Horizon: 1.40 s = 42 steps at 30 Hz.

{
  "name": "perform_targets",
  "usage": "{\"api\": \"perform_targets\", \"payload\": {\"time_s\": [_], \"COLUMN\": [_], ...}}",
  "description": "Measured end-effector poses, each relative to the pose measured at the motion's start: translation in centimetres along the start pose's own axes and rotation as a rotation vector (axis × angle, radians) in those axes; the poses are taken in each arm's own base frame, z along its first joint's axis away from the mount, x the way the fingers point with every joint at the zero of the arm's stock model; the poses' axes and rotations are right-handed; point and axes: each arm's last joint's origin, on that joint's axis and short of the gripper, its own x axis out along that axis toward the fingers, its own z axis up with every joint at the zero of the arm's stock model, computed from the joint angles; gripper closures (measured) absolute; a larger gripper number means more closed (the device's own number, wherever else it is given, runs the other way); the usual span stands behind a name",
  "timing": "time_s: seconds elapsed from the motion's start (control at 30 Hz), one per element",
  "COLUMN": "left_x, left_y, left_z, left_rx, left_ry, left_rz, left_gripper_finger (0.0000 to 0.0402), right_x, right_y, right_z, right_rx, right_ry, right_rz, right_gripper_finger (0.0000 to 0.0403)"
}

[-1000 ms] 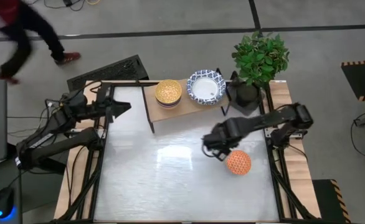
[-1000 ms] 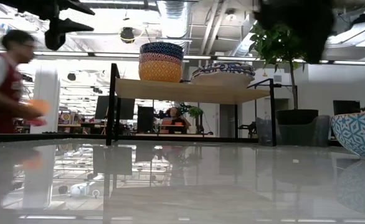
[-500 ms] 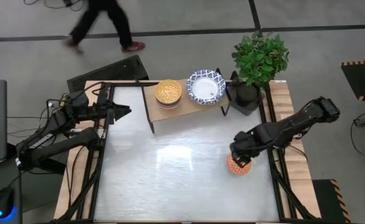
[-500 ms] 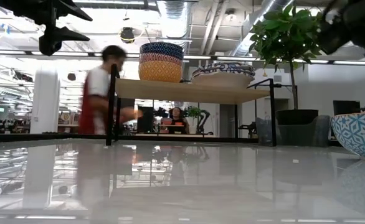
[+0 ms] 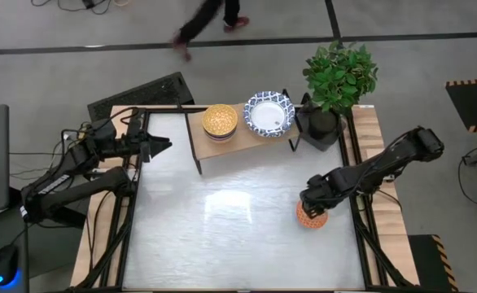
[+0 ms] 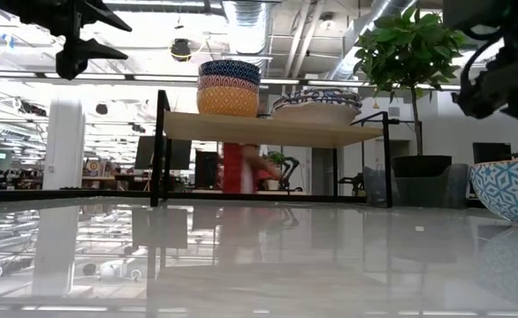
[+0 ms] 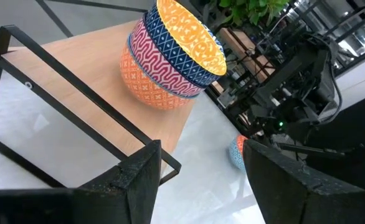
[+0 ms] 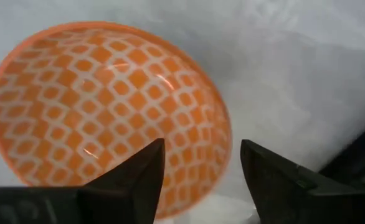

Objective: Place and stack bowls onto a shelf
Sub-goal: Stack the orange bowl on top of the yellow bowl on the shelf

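Observation:
A small bowl (image 5: pixel 306 219), orange with a white lattice inside (image 8: pixel 108 112) and light blue with white stars outside (image 6: pixel 511 190), stands on its base near the table's right edge. My right gripper (image 5: pixel 312 204) hangs open just above it; in the right wrist view (image 8: pixel 201 186) one finger is over the bowl's inside and one beyond its rim. The wooden shelf (image 5: pixel 222 151) at the far edge carries a stack of small bowls (image 5: pixel 220 120) and wide white blue-rimmed bowls (image 5: pixel 269 114). My left gripper (image 5: pixel 164 144) waits open, raised at the far left.
A black plant pot (image 5: pixel 322 124) with a leafy plant (image 5: pixel 340 75) stands by the shelf's right end, at the table's far right corner. The table's black frame rail (image 5: pixel 357 220) runs close to the bowl's right side. A person moves about beyond the table's far edge.
My right gripper has moved from left of the bowl toward the table's right and near edges until it is over the bowl, then come down closer to it. The bowl has stayed in place. A person has walked past behind the table.

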Motion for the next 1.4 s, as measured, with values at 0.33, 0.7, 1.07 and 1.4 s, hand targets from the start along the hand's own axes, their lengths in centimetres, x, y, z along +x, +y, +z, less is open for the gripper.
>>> {"api": "perform_targets", "payload": {"time_s": [0.33,0.7,1.07,1.4], "left_x": [0.0,0.0,0.0,0.0], "left_y": [0.1,0.4,0.5,0.5], "left_z": [0.0,-0.4,-0.5,-0.5], "left_rx": [0.002,-0.011,-0.016,-0.041], "left_ry": [-0.009,0.025,0.037,0.036], "left_rz": [0.025,0.062,0.072,0.072], "left_gripper_finger": [0.0191,0.0191,0.0191,0.0191], "right_x": [1.9,-1.5,-19.4,-28.5], "right_y": [-0.7,1.3,1.4,1.7], "right_z": [0.1,1.1,8.0,18.6], "right_rx": [0.056,0.061,0.012,-0.201], "right_ry": [0.001,0.08,-0.256,-0.459], "right_rz": [-0.002,0.135,0.407,0.413], "right_gripper_finger": [0.0304,0.0365,0.0365,0.0365]}}
